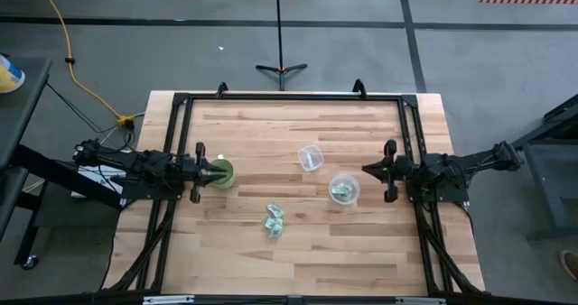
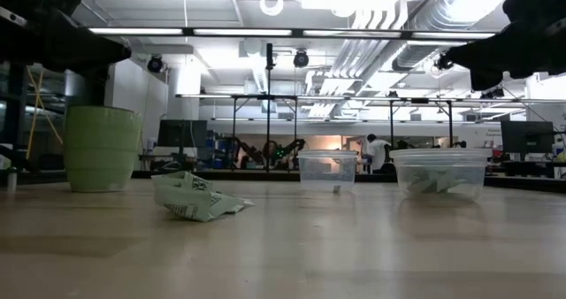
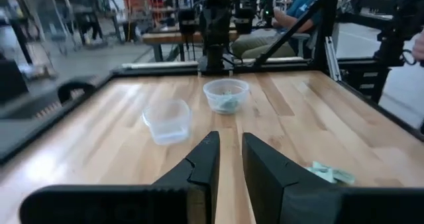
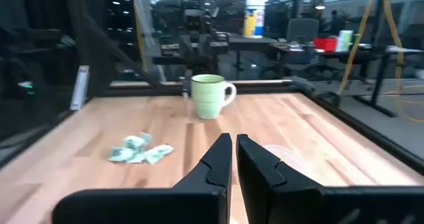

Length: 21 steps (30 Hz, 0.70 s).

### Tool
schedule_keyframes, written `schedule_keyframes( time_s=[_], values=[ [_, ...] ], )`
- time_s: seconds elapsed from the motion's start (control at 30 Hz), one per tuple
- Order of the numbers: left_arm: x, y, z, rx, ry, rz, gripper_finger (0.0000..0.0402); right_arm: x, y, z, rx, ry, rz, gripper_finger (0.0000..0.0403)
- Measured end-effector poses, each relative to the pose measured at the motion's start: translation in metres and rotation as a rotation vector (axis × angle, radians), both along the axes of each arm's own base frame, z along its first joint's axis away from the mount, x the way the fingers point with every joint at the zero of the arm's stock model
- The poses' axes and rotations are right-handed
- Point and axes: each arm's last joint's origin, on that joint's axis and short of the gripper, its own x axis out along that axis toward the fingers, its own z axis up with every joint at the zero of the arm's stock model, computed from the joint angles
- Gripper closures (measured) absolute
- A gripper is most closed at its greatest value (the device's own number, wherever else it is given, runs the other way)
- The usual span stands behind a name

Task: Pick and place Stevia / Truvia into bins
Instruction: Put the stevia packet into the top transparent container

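Observation:
A loose heap of pale green and white Stevia packets [image 1: 275,221] [image 2: 196,197] [image 4: 139,150] lies flat on the wood near the table's middle. Two clear bins stand right of centre. One [image 1: 344,189] [image 2: 439,172] [image 3: 226,95] has packets inside, and the other [image 1: 310,158] [image 2: 327,169] [image 3: 167,120] looks nearly empty. My left gripper [image 1: 215,173] [image 3: 228,141] hovers at the left side over a solid green cup, its fingers a little apart. My right gripper [image 1: 366,170] [image 4: 233,141] waits at the right side, shut, just right of the filled bin.
The solid green cup [image 1: 223,174] [image 2: 102,147] [image 4: 209,96] stands under the left gripper at the table's left side. A black frame [image 1: 289,96] runs around the table's edges. Bare wood lies between the packets and the near edge. A person sits beyond the table's right side.

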Motion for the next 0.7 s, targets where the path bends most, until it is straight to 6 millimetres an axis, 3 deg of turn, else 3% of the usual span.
schedule_keyframes(
  time_s=[0.2,0.5,0.7],
  values=[
    [0.0,0.003,0.004,0.016,-0.041,0.1,0.0285,0.0,-0.001,-0.003,0.005,0.04,-0.054,0.0391],
    [0.009,0.0,0.017,-0.107,-0.15,0.087,0.014,0.001,-0.003,-0.004,-0.073,0.058,-0.095,0.039],
    [0.032,-0.008,0.029,-0.109,-0.13,0.032,0.0125,0.001,-0.002,-0.004,0.005,0.05,-0.078,0.0393]
  ],
)
